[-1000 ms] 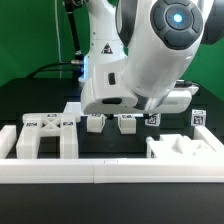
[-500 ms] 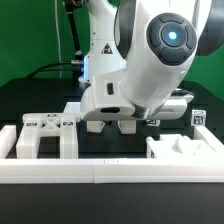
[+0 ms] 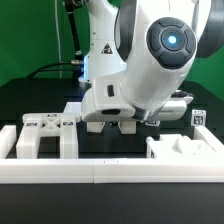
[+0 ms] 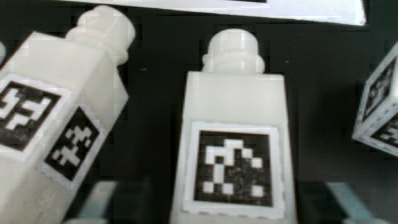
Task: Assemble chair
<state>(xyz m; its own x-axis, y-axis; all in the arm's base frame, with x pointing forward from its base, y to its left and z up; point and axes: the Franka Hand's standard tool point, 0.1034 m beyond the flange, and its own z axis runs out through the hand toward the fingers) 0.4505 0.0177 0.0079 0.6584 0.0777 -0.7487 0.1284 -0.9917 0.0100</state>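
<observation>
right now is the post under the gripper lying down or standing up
Lying down: the post shows its whole tagged side along the table.

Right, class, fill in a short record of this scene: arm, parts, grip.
Arm: end effector low over the middle post
Neighbour: second post beside it, not touching
Frame: legged frame at the exterior view's left, behind the border rail
Grip: half open, cannot tell whether closing
</observation>
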